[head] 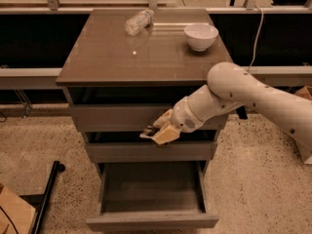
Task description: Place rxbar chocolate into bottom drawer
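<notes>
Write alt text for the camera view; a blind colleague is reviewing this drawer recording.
The robot arm's gripper hangs in front of the upper drawers of a cabinet, above the pulled-out bottom drawer. On the cabinet top, a clear bottle lies on its side and a white bowl stands to its right.

The desk [122,57] is grey-brown with a glossy top, and the bottom drawer [151,222], at lower centre, is the same grey-brown. At the top of the frame are a white bowl [201,35] and a clear plastic bottle [138,22]. The arm [253,96] is off-white. Its claw [157,132], at frame centre, is pale tan. The floor [258,179] is speckled beige.
</notes>
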Available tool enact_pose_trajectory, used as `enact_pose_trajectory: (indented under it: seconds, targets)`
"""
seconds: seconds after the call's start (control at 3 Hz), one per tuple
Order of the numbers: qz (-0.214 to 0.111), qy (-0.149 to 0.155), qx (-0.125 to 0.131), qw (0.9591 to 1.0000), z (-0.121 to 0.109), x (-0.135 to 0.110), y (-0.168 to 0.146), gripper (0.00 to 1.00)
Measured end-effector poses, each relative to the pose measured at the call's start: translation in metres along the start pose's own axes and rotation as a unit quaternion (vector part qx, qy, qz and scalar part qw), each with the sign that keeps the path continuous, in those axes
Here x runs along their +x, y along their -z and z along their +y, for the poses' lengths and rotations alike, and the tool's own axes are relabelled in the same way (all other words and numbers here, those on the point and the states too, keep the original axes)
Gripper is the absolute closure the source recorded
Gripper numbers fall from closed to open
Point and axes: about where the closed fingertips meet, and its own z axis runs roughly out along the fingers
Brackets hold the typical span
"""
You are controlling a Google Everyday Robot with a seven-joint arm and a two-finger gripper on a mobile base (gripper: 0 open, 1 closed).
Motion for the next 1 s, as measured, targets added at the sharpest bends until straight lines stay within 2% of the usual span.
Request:
enact_pose_trajectory:
  seconds: [0.33,1.0]
  targets:
    - [-0.007,-0.001,-0.006,1.0,-0.001,0.032,-0.02,1.0]
    - [-0.022,-0.031,-0.003,0.9993,-0.006,0.109,-0.061,1.0]
